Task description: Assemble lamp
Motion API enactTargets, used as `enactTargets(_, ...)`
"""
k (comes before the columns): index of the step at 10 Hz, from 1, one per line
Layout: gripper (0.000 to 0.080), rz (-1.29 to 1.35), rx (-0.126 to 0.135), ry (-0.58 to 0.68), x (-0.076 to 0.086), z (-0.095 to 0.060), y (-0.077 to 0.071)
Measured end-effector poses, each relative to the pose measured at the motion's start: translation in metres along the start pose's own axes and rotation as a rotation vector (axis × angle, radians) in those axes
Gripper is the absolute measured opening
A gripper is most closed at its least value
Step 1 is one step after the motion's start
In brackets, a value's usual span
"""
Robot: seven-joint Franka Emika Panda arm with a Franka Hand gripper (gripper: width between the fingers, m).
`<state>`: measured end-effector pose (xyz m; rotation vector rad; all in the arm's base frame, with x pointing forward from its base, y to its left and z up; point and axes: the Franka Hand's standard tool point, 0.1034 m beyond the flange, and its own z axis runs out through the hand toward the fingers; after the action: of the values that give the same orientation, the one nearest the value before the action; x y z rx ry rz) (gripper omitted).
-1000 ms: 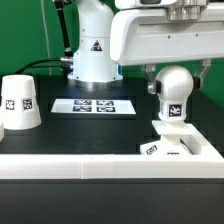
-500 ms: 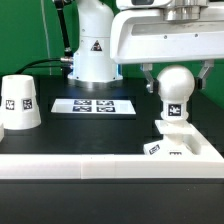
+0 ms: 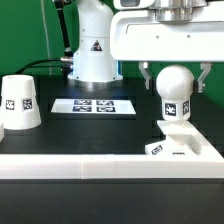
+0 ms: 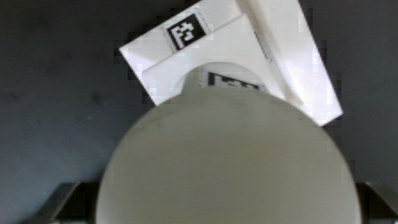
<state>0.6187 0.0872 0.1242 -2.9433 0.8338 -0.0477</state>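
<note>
The white ball-shaped bulb (image 3: 175, 92) stands upright with its neck in the low wedge-shaped base (image 3: 186, 148) at the exterior view's right. My gripper (image 3: 176, 86) is closed on the ball, one finger on each side touching it. In the wrist view the bulb (image 4: 222, 160) fills the middle, the base (image 4: 267, 50) lies beyond it, and the dark fingers (image 4: 68, 205) of my gripper (image 4: 221, 212) touch the bulb on both sides. The cone-shaped shade (image 3: 20, 104) stands alone at the exterior view's left.
The marker board (image 3: 92, 105) lies flat in the middle, in front of the robot's pedestal (image 3: 92, 52). A long white rail-like border (image 3: 70, 164) runs along the near edge and up to the base.
My gripper has stayed at the same height around the bulb with its fingers closed on it. The bulb stays standing on the base.
</note>
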Motion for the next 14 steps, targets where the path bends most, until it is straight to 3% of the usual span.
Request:
enactTargets(7,0.0579,0.347,-0.009,-0.012,-0.0014,0.0005,0.0032)
enactTargets(10,0.0579,0.734,-0.025,-0.081,-0.0062,0.0022,0.0016)
enactTargets(14,0.0579,0.981,-0.016,-0.144,-0.0076,0.0034,0.0004)
